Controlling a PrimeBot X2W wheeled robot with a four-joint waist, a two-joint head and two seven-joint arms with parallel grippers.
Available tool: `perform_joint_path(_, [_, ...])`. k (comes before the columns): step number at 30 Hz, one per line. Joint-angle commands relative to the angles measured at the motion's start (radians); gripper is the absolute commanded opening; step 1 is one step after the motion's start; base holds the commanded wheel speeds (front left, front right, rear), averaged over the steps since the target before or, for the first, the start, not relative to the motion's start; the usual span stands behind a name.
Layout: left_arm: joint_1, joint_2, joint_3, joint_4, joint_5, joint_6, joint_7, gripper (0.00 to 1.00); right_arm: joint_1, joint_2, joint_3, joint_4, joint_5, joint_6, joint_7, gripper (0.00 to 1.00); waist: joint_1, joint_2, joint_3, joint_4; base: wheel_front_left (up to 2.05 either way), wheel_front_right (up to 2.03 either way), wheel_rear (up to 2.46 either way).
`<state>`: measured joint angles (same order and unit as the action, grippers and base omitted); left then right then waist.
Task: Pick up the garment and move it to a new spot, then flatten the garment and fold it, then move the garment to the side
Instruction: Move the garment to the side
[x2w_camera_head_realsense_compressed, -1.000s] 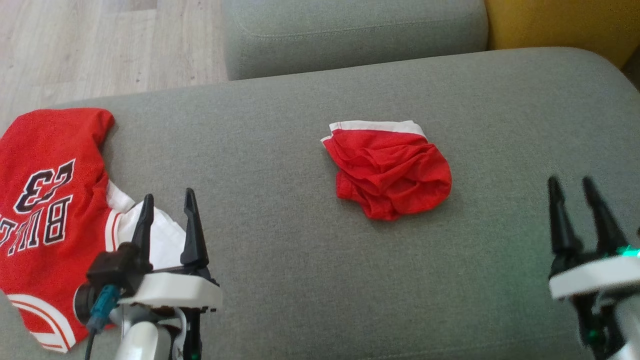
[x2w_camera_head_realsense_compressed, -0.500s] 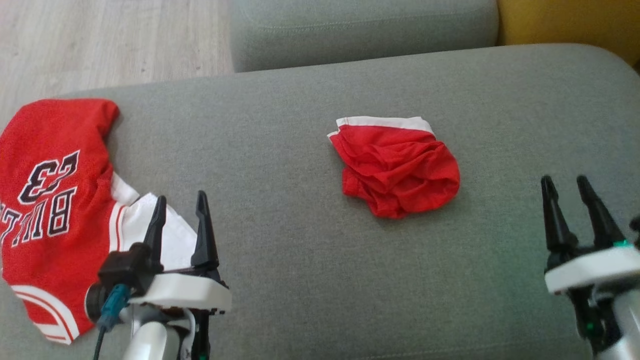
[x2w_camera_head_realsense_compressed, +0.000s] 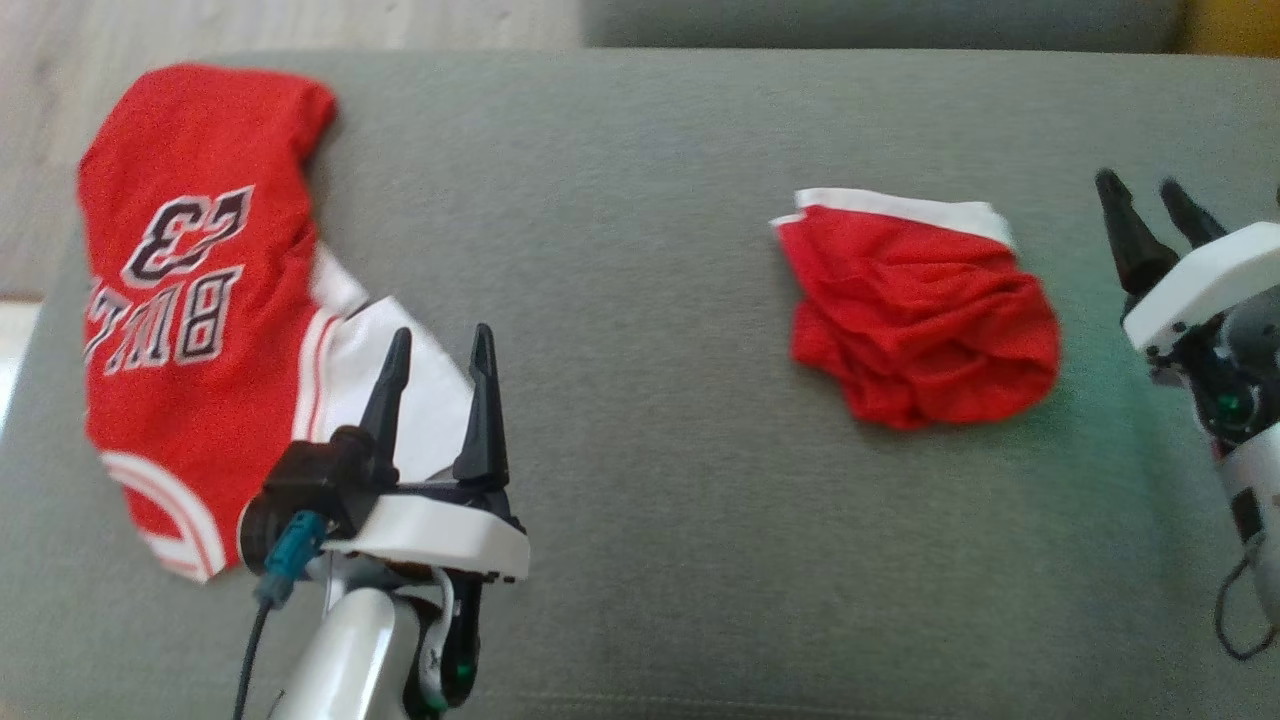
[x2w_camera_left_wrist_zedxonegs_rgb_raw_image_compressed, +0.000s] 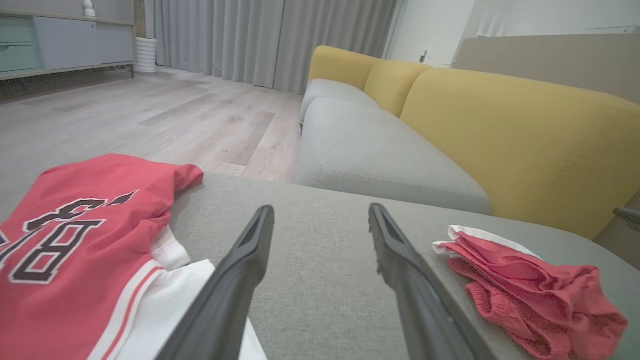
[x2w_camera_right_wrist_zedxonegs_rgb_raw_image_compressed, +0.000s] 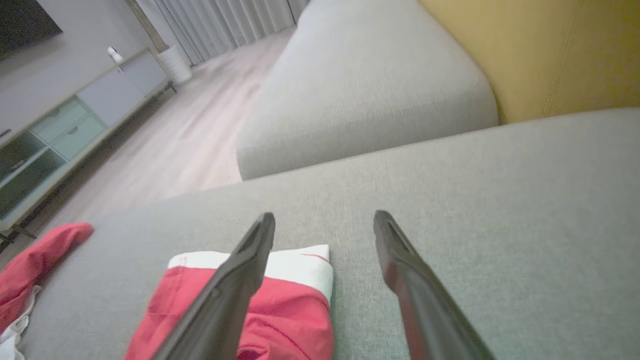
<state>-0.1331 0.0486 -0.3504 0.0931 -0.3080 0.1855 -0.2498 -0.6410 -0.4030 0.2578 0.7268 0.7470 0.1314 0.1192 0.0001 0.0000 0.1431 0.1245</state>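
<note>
Since a second ago the head camera has swung, so everything sits further right in its picture. The right gripper (x2w_camera_head_realsense_compressed: 1137, 182) has truly moved: it has come forward from nearer the robot, and its tips are now level with the white band of the crumpled red garment (x2w_camera_head_realsense_compressed: 920, 310), near its right side but not touching.

The broad grey cushion (x2w_camera_head_realsense_compressed: 650, 300) carries everything; its weave is coarse and matte, its corners rounded. Behind it we see a second grey cushion (x2w_camera_left_wrist_zedxonegs_rgb_raw_image_compressed: 370, 155) and a smooth yellow backrest (x2w_camera_left_wrist_zedxonegs_rgb_raw_image_compressed: 525, 140), then pale wooden floor (x2w_camera_left_wrist_zedxonegs_rgb_raw_image_compressed: 150, 115), grey curtains (x2w_camera_left_wrist_zedxonegs_rgb_raw_image_compressed: 260, 40) and a low cabinet (x2w_camera_left_wrist_zedxonegs_rgb_raw_image_compressed: 65, 40).

At the cushion's left end lies a red jersey (x2w_camera_head_realsense_compressed: 190, 300), mesh-like, with white trim, a dark 23 and lettering upside down to us. The task's garment lies right of centre, a thin, wrinkled heap with one straight white band along its far edge.

The left gripper (x2w_camera_head_realsense_compressed: 441, 333) hovers over the jersey's white part, jaws spread wide and empty. The right one is equally wide apart and holds nothing.

The left gripper hides part of the jersey's hem. In the right wrist view one finger (x2w_camera_right_wrist_zedxonegs_rgb_raw_image_compressed: 235, 280) covers part of the red heap, whose near side runs off the bottom edge. The head picture is slightly blurred, but it is the jersey's fold that keeps us from reading the lettering fully.
</note>
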Motion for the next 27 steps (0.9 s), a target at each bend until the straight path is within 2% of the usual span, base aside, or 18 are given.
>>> perform_joint_path(1, [-0.049,0.002,0.016,-0.034,-0.010,0.009,-0.012,1.00,-0.039,-0.030,0.020,0.042,0.024,-0.001,0.055,1.00,-0.0001,0.0000,0.044,0.068,0.00,0.00,0.00])
perform_joint_path(9, [-0.067,0.002,-0.014,-0.041,-0.025,0.030,-0.012,1.00,-0.136,-0.045,0.076,0.291,0.101,-0.001,0.296,1.00,-0.0001,0.0000,0.084,0.152,0.00,0.00,0.00])
perform_joint_path(13, [-0.065,0.002,-0.012,-0.043,-0.028,0.037,-0.012,1.00,-0.139,-0.026,0.104,0.334,0.151,-0.001,0.445,1.00,-0.0001,0.0000,0.088,0.161,0.00,0.00,0.00])
perform_joint_path(16, [-0.059,0.002,-0.010,-0.037,-0.029,0.040,-0.012,1.00,-0.123,-0.009,0.115,0.310,0.197,-0.001,0.483,1.00,-0.0001,0.0000,0.080,0.155,0.00,0.00,0.00])
perform_joint_path(19, [-0.059,0.002,-0.010,-0.030,-0.030,0.037,-0.012,1.00,-0.098,-0.003,0.137,0.259,0.228,-0.001,0.470,0.00,-0.0001,0.0000,0.062,0.142,0.00,0.00,0.00])
perform_joint_path(23, [-0.059,0.002,-0.003,-0.022,-0.025,0.030,-0.012,1.00,-0.085,-0.005,0.156,0.201,0.249,-0.001,0.393,0.00,-0.0001,0.0000,0.040,0.117,0.00,0.00,0.00])
perform_joint_path(27, [-0.056,0.002,0.005,-0.014,-0.021,0.012,-0.012,1.00,-0.088,-0.013,0.202,0.129,0.261,-0.001,0.286,0.00,-0.0001,0.0000,0.007,0.062,0.00,0.00,0.00])
